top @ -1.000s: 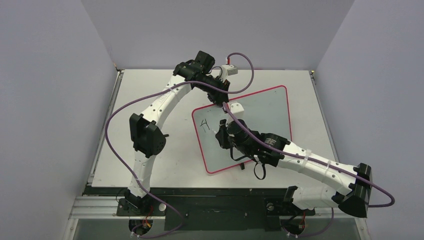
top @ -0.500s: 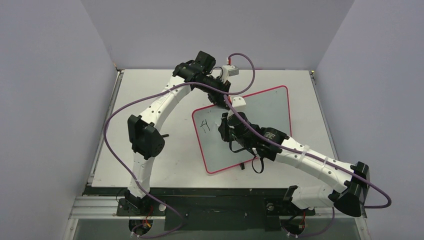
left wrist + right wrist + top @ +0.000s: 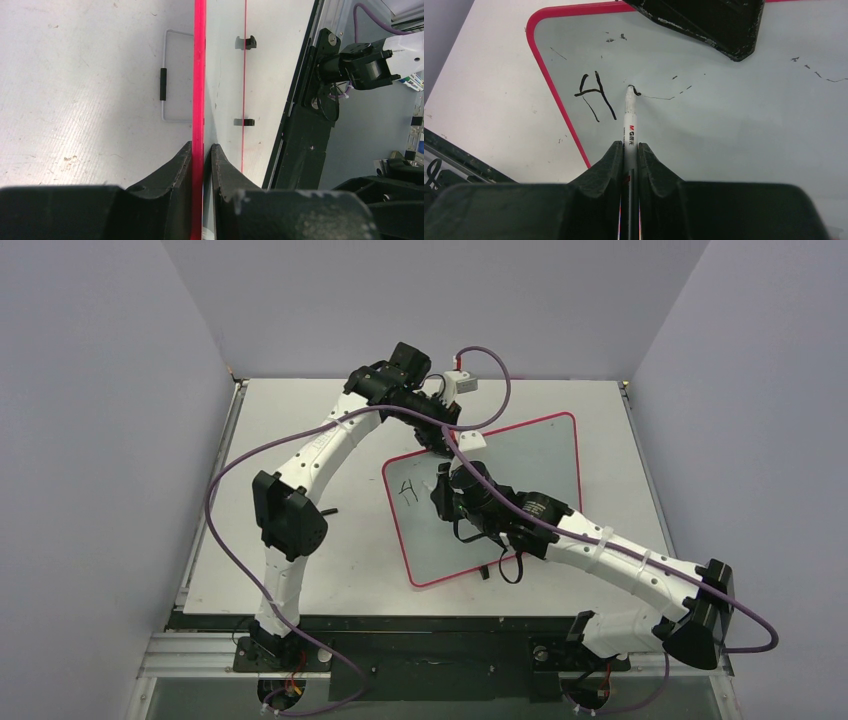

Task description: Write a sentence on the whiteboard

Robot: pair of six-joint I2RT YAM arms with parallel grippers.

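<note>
The whiteboard, white with a red rim, lies slanted on the table. My left gripper is shut on its far left edge; the left wrist view shows the jaws pinching the red rim, with two black tabs further along. My right gripper is shut on a white marker, tip touching the board. The sentence so written is one black "H" near the left corner, also in the top view, plus a small fresh curl at the marker tip.
Faint old marker smudges and specks dot the board. A thin wire loop with a black sleeve lies on the table beside the board. The table's black near edge rail carries both arm bases.
My right gripper has moved slightly up over the board, still beside the "H", and a small curl has appeared at the tip. The left gripper stays clamped.
</note>
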